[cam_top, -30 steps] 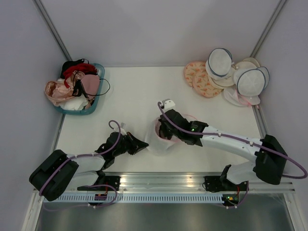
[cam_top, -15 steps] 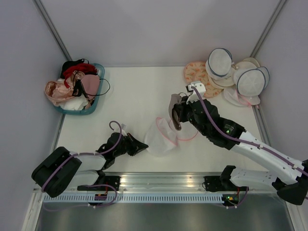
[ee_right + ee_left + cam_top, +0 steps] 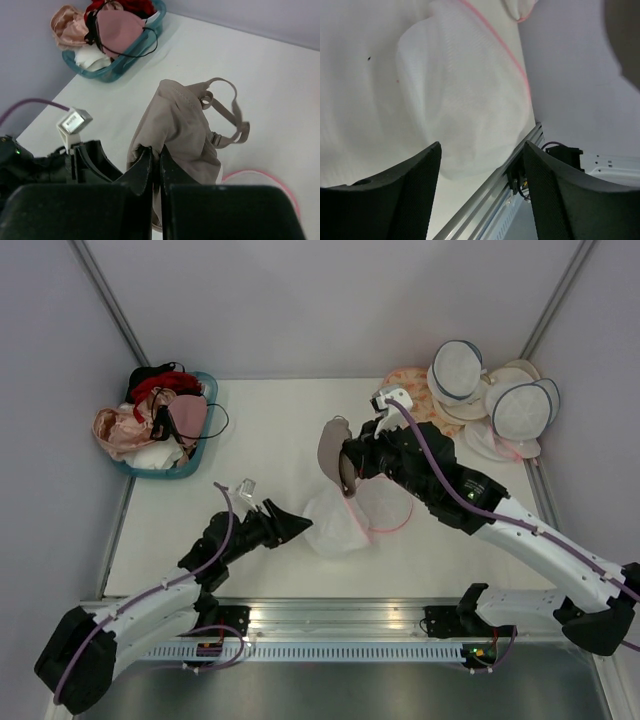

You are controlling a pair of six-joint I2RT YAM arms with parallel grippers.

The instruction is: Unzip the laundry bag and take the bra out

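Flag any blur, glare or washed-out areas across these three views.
Top external: evenly lit, sharp, no glare. Left wrist: the laundry bag barely separates from the white table; the left gripper is dark and soft-edged. Right wrist: the bra and teal basket are crisp, the right gripper clamping the bra is blurred up close.

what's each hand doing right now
Left hand: open, empty, facing the bag.
Right hand: shut on the bra.
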